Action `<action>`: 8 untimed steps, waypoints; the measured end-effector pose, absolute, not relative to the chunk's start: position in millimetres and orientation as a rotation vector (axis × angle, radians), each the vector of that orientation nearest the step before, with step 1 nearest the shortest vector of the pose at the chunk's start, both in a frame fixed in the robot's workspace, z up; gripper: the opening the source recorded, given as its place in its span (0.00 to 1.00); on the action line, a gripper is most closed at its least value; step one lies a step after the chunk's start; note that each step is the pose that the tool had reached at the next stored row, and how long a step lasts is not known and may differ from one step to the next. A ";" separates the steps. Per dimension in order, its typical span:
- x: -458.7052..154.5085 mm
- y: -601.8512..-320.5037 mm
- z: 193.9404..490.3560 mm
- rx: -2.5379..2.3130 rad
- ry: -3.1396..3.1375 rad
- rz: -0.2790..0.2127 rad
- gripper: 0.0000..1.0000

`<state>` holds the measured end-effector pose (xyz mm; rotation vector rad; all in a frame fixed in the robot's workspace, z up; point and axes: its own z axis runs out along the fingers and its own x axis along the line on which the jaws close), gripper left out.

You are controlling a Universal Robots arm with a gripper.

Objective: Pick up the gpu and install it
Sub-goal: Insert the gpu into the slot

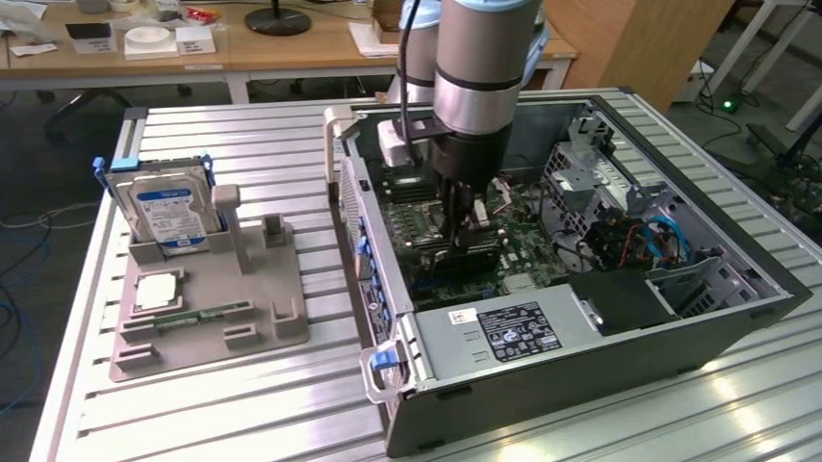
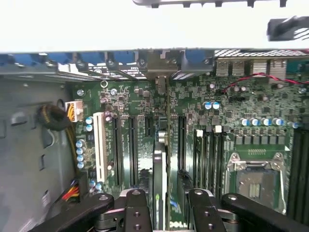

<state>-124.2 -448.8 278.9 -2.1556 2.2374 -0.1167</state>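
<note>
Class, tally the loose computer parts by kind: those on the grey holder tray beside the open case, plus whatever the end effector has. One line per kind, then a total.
Hard drive: 1
Square silver chip: 1
Memory stick: 1
Total: 3

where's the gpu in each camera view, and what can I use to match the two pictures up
Exterior view: the gpu stands edge-on under the gripper, inside the open computer case, in its slot on the motherboard.
Wrist view: the gpu stands edge-on between the gripper fingers, among the black expansion slots.
Shared landmark: the green motherboard directly beneath the card.
</note>
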 end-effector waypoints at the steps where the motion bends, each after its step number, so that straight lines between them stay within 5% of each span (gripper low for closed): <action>1: -124.1 -448.8 280.4 -2.155 2.237 -0.117 0.37; 6: -124.2 -448.8 281.9 -2.155 2.237 -0.117 0.35; 8: -124.1 -448.8 282.0 -2.155 2.237 -0.117 0.22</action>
